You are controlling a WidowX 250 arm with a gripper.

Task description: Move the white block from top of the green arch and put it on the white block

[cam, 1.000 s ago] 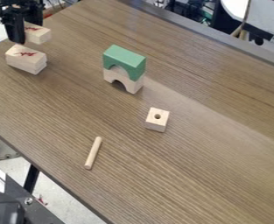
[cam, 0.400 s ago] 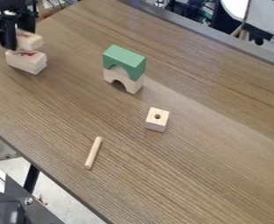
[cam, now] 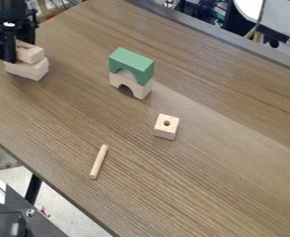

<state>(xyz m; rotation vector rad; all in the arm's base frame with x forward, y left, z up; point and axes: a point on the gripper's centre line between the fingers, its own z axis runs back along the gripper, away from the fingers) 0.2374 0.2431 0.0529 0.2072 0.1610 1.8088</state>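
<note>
A brown wood-grain table (cam: 203, 190) carries a pale lower block (cam: 26, 71) just beneath the gripper (cam: 19, 52), near one edge of the tabletop. Well apart from the gripper, toward the right of the view and nearer the camera, a pale arch (cam: 142, 88) stands upright on the wood, opening downward. Farther from the gripper in that same slanting direction sits a pale block with a round hole (cam: 165, 132) in its top, while a thin wooden dowel (cam: 98, 162) lies on its side, farther toward the camera from the gripper.
</note>
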